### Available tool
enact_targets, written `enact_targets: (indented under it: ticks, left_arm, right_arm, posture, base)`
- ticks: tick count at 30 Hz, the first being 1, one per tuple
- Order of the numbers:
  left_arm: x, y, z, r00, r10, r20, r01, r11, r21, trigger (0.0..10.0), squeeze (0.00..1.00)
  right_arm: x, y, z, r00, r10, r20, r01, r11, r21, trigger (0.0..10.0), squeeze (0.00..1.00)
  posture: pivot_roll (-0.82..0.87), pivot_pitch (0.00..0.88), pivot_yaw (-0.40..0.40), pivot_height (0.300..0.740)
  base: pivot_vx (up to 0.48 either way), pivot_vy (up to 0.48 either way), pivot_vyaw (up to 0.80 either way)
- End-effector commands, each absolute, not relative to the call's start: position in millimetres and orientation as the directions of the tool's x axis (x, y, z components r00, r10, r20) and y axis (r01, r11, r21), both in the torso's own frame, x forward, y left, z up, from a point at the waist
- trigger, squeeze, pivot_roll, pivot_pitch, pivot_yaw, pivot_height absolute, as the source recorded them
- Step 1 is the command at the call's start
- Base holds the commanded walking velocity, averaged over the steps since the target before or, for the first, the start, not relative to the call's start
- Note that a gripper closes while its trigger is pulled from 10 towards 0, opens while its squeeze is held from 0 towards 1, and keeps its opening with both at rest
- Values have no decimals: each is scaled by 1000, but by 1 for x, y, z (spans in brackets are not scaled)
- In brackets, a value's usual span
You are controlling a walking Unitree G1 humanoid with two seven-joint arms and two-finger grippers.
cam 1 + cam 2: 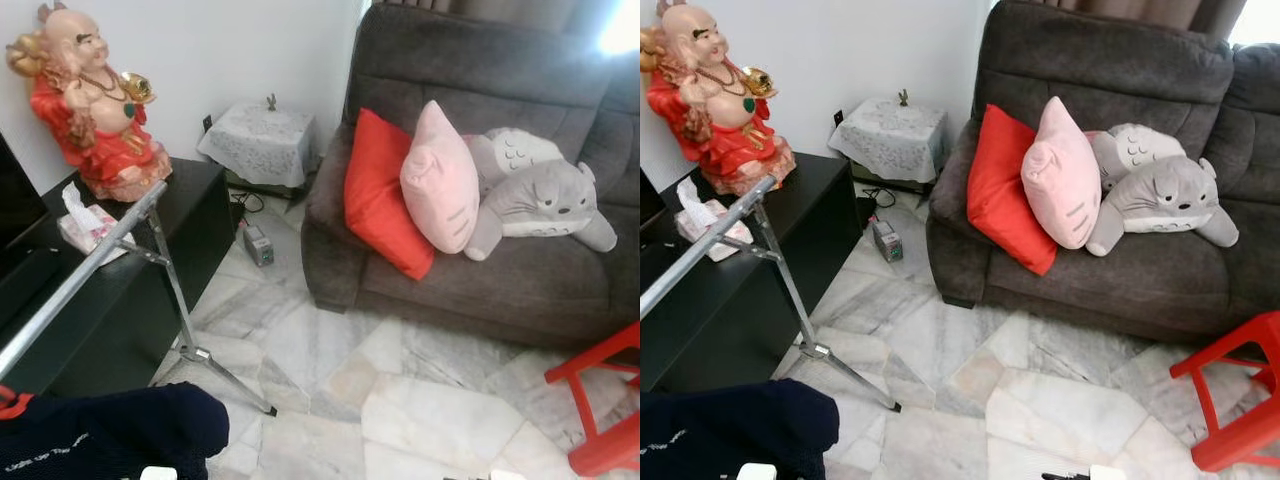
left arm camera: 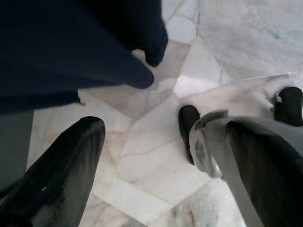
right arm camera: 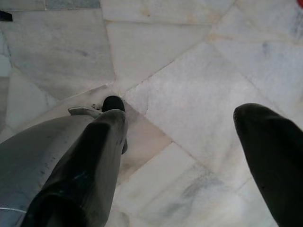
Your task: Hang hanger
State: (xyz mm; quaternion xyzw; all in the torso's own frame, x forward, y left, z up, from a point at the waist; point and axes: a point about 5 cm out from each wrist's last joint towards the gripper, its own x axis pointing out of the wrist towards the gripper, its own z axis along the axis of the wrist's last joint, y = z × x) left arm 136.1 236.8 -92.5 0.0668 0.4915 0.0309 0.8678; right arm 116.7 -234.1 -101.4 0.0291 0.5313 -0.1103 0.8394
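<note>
A metal clothes rail [image 1: 85, 270] runs slantwise along the robot's left, its thin legs [image 1: 190, 345] splayed on the pale marble floor [image 1: 400, 400]. A dark navy garment [image 1: 110, 430] hangs in a bunch at the near end of the rail, with a bit of red hanger [image 1: 10, 402] showing at its upper edge next to the bar.

Behind the rail stands a black cabinet [image 1: 200, 215] with a red and gold laughing statue [image 1: 90, 100] and a tissue pack [image 1: 85, 225] on its tabletop. A small side table with a white lace cloth [image 1: 262, 140] sits against the wall. Across the room is a dark grey sofa [image 1: 480, 270] with a red cushion [image 1: 380, 195], a pink cushion [image 1: 440, 180] and a grey plush toy [image 1: 545, 195] leaning together. A red stool [image 1: 600, 410] stands at the robot's right.

The left hand [image 2: 156, 156] hangs over the floor with its two black fingers spread apart and nothing between them; the navy garment hangs just beside it. The right hand [image 3: 189, 156] is likewise spread wide and empty, pointing down at bare marble tiles.
</note>
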Motion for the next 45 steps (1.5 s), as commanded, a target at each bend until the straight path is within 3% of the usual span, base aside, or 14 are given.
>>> enact_targets:
  ticks: [1,12,22,45]
  left_arm:
    - [139,233,-92,517,98,-850,41,989,139,10000,0]
    - [139,233,-92,520,89,-850,50,990,134,10000,0]
    - [139,233,-92,518,85,-851,55,990,132,10000,0]
    - [137,232,-93,515,78,-853,67,989,131,10000,0]
  right_arm:
    - [118,-239,-100,420,-172,-891,241,968,-73,10000,0]
    - [117,-239,-100,418,-173,-892,243,967,-73,10000,0]
    - [117,-239,-100,414,-172,-894,235,969,-77,10000,0]
    - [117,-239,-100,430,-179,-885,230,970,-85,10000,0]
  posture:
    - [-29,0,-27,740]
    - [-28,0,-27,740]
    - [-27,0,-27,740]
    - [-30,0,-25,740]
  base:
    - [0,-349,0]
    - [0,-372,0]
    - [0,-389,-614]
    - [0,-389,0]
